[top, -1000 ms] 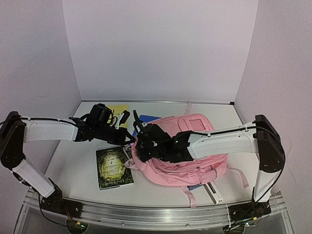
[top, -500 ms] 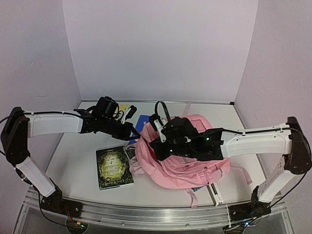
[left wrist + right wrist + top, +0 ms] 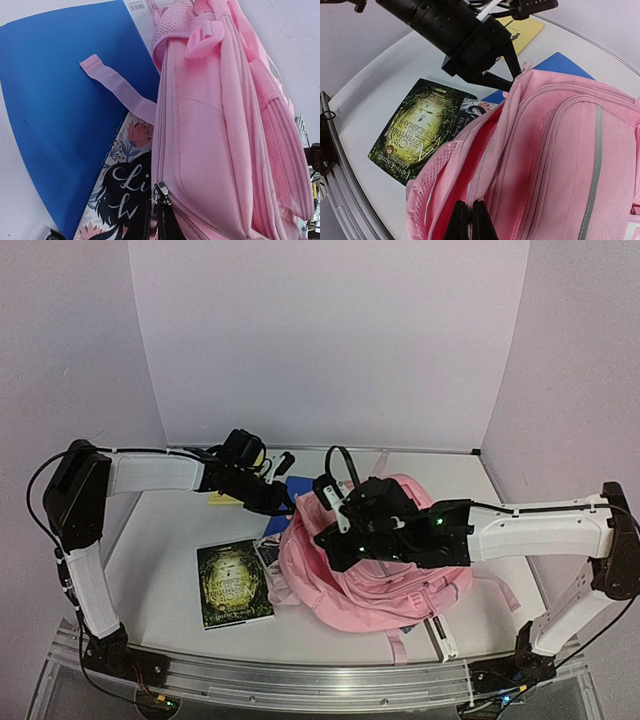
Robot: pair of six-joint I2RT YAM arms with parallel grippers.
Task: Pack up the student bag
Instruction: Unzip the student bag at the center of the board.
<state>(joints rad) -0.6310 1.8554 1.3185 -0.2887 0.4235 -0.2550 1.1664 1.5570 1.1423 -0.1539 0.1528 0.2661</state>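
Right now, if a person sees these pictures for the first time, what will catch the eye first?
The big pink backpack in the middle of the table, its mouth showing a magenta inside. The left gripper pinches its far left corner by the zip, and the right gripper pinches the rim of the opening. Next comes the green book, lying flat to the left of the backpack.

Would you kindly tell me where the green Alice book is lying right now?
In the top view the green Alice book lies flat on the table, left of centre, just left of the student bag.
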